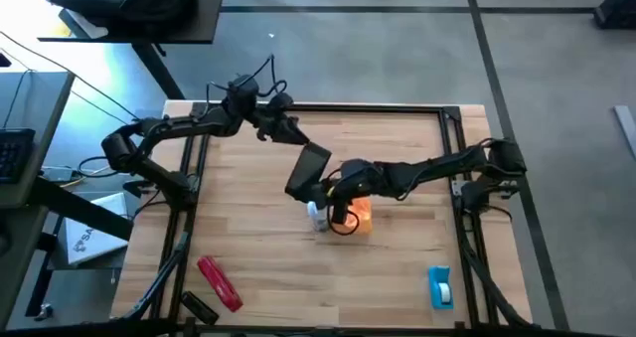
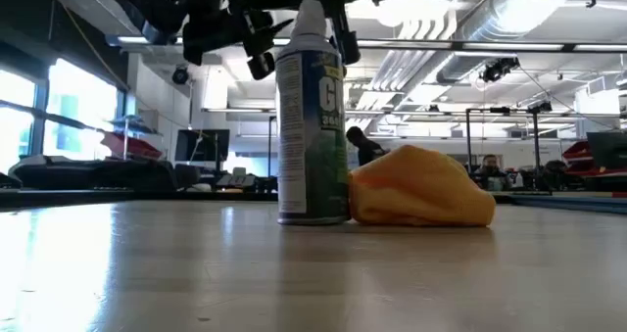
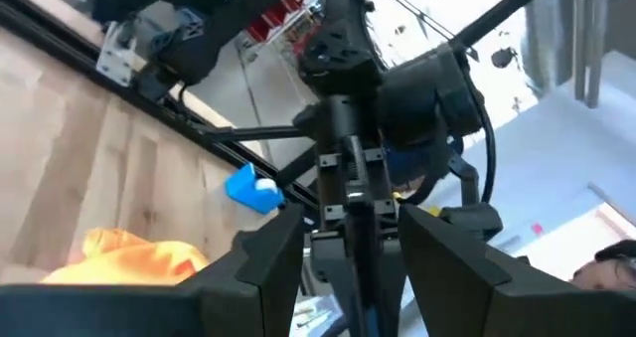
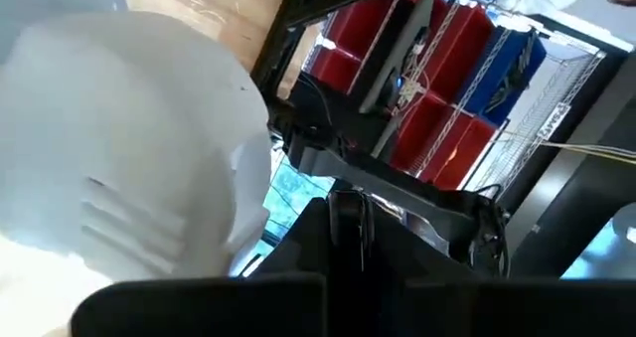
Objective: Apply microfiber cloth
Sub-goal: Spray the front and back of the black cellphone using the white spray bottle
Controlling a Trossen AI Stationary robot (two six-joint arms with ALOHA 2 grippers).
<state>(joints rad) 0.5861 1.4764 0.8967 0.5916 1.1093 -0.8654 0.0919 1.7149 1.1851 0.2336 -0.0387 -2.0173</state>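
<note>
One microfiber cloth (image 1: 360,212) was observed near the middle of the wooden table (image 1: 397,277), bunched into an orange mound. In the low view the cloth (image 2: 421,199) was seen resting on the table surface, touching the base of one upright spray can (image 2: 313,117) on the side of the can's printed label. One black phone (image 1: 308,170) was held tilted above the table, just beside the can and the cloth. The left gripper (image 1: 294,134) was positioned at the upper end of the phone; whether its fingers were clamped on the phone could not be told from the high view, and in the left wrist view the two dark fingers (image 3: 248,267) were seen apart with a dark narrow part between them. The right gripper (image 1: 336,200) was positioned just beside the spray can's white cap (image 4: 119,148), which filled much of the right wrist view; the state of its fingers could not be told. Three further items were counted on the table: one red oblong tool (image 1: 220,281) near the front left edge, one small black object (image 1: 199,305) just beside it, and one blue-and-white object (image 1: 440,285) near the front right edge. Two arms were in view, both reaching toward the table's centre.
</note>
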